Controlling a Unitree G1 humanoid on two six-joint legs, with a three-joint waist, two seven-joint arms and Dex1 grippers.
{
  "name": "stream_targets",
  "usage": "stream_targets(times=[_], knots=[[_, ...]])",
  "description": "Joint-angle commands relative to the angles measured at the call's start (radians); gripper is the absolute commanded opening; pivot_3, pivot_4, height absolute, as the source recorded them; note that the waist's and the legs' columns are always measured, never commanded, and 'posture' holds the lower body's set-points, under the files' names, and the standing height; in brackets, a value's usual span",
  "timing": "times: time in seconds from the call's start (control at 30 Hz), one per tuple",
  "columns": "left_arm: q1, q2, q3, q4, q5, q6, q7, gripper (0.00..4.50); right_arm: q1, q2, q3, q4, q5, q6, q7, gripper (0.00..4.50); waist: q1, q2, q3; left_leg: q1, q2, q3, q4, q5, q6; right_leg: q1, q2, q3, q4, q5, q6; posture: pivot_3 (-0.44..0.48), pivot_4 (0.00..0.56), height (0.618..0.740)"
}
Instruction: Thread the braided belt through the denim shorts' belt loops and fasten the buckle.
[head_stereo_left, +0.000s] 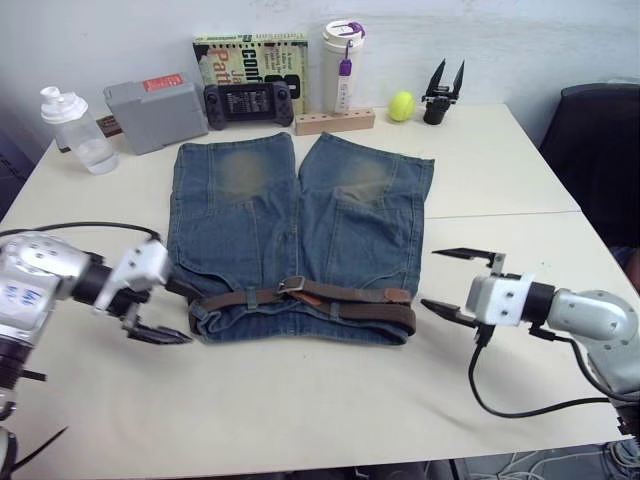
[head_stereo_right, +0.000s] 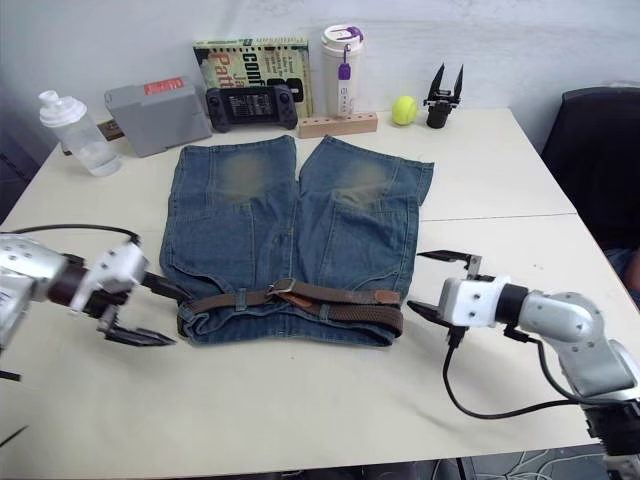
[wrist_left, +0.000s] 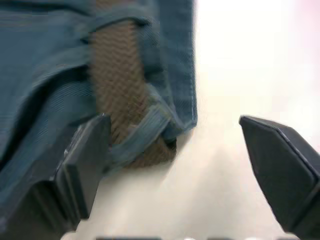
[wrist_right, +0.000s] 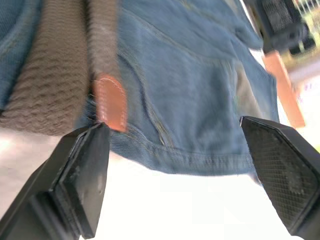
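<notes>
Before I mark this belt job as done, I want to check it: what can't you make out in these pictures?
- Buckle: too small in the head views to tell whether the prong is through the belt.
- Belt behind the shorts: hidden by the denim.
- Left end of the belt: blurred in the left wrist view, and partly covered by a belt loop.

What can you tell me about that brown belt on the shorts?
The braided belt is a dark brown woven strap with a tan leather tip and a small silver buckle. It lies along the waistband of the denim shorts, passing under belt loops, and looks fastened at the buckle. It doubles back at each end of the waistband. Neither gripper touches it.
</notes>
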Motion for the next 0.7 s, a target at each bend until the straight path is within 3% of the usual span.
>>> stream_targets(times=[0.03,0.17,0.3,0.37,0.5,0.7], knots=[[0.003,0.039,0.125,0.013,-0.109,0.178,-0.044,4.46,-0.006,0.005,-0.104,-0.051,0.206,0.245,0.02,4.5,0.0,0.0,0.001,0.0,0.0,0.0,0.0,0.0,0.0,0.0,0.0,0.0,-0.001,0.0,0.0,0.0,0.15,0.697],[0.08,-0.008,0.278,0.024,-0.156,0.305,0.127,4.46,0.019,0.004,-0.192,-0.068,0.398,0.52,0.03,4.5,0.002,0.001,0.003,0.0,0.0,0.0,-0.001,-0.001,-0.001,0.0,0.0,0.0,-0.002,0.0,0.0,0.0,0.15,0.697],[0.213,-0.174,0.5,-0.042,-0.175,0.279,0.372,4.46,0.07,0.013,-0.27,-0.098,0.507,0.701,0.006,4.5,0.002,0.004,0.004,-0.001,0.0,-0.001,-0.002,-0.003,0.0,0.0,-0.001,-0.001,-0.004,0.0,0.0,0.0,0.15,0.697],[0.275,-0.216,0.552,-0.101,-0.17,0.282,0.433,4.46,0.089,0.013,-0.298,-0.099,0.54,0.768,0.004,4.5,0.0,0.002,0.006,-0.002,0.0,-0.001,-0.002,-0.004,0.002,0.0,-0.001,-0.001,-0.004,0.0,0.0,0.0,0.15,0.697],[0.405,-0.33,0.648,-0.229,-0.209,0.29,0.544,4.46,0.129,0.057,-0.342,-0.088,0.52,0.772,-0.023,4.5,0.003,-0.001,0.007,-0.002,0.0,0.0,-0.001,-0.006,-0.003,0.0,-0.001,-0.001,-0.005,0.001,0.001,0.0,0.15,0.697],[0.556,-0.423,0.665,-0.355,-0.188,0.233,0.598,4.46,0.148,0.099,-0.316,-0.094,0.436,0.712,-0.019,4.5,0.006,0.0,0.007,-0.002,0.0,0.001,-0.002,-0.008,-0.005,0.0,-0.001,-0.001,-0.007,0.001,0.002,0.0,0.15,0.697]])
